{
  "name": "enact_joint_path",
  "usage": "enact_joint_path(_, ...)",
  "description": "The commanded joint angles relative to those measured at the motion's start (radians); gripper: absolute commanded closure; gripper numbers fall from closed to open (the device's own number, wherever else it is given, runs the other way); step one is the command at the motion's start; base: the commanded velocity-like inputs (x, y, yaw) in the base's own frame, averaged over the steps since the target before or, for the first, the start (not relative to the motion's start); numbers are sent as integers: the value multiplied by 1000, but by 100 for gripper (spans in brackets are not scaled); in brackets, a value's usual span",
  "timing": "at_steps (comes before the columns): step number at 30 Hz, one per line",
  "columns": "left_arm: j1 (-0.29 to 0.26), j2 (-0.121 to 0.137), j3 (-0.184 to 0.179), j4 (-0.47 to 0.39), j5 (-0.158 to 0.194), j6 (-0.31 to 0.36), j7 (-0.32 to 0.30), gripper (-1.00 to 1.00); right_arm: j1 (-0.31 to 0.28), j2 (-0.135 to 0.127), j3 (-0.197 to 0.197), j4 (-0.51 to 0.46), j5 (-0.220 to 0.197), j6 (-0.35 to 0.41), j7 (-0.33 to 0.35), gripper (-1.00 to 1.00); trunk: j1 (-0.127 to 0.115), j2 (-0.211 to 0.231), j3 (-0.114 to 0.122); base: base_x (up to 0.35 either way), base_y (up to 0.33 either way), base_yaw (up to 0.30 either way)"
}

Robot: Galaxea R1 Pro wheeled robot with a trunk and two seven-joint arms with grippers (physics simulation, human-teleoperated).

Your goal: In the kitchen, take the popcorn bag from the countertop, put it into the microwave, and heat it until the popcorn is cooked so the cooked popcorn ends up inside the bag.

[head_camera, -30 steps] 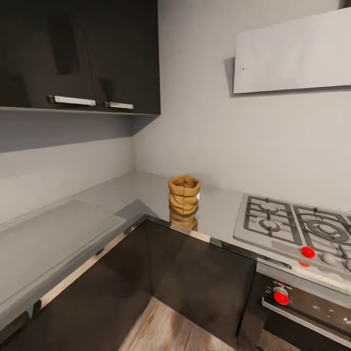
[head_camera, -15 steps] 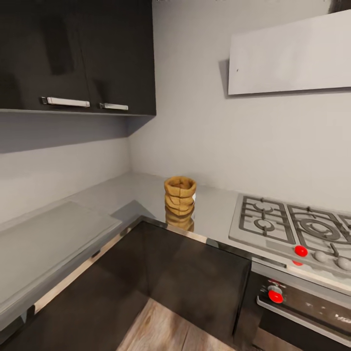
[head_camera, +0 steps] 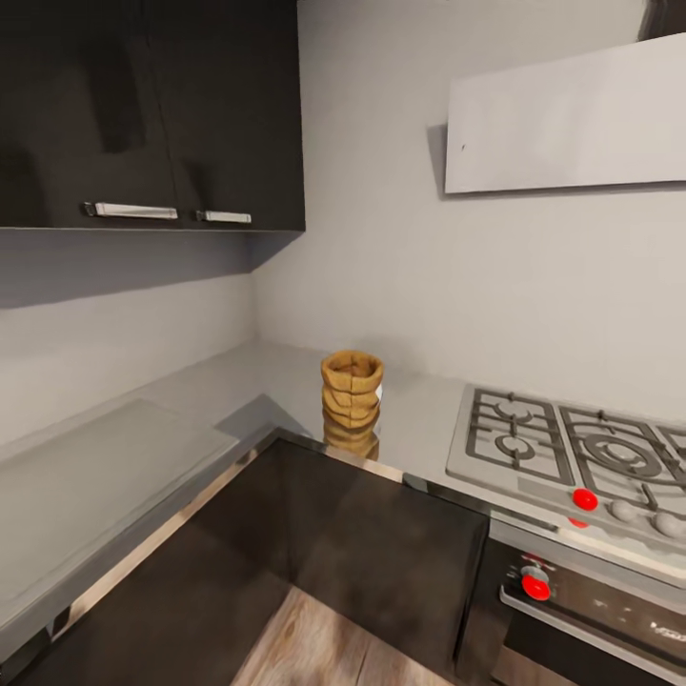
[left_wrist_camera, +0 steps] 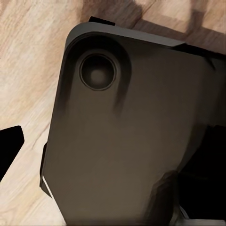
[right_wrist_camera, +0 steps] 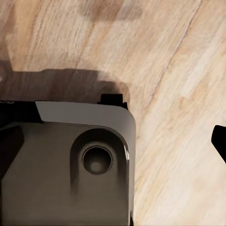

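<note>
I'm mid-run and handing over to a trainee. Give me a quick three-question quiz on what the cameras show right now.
1. True or false: the popcorn bag stands upright on the countertop.
2. The gas hob lies to which side of the bag in the head view: A left, B right?
3. What floor do the wrist views show?

Key: 1 true. 2 B. 3 Light wood floor.

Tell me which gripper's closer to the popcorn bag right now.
Cannot tell. The popcorn bag stands upright on the countertop left of the gas hob; both wrist views look down at wood floor and the robot's base.
</note>
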Motion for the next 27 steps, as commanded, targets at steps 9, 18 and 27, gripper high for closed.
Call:
enact_joint_path(9, 0, -3, -1, -2, -1, -2, 1, -100, -1, -2, -8, 3, 9, -5, 3, -100, -35, 63, 27, 0, 0, 0)
enact_joint_path(18, 0, -3, -3, -2, -1, -2, 1, -100, -1, -3, -9, 2, 9, -6, 2, -100, -69, 126, 56, 0, 0, 0)
enact_joint_path(27, 0, -2, 0, -2, 3, -2, 1, -100, -1, -1, -8, 3, 11, -6, 2, -100, -104, 189, 84, 0, 0, 0)
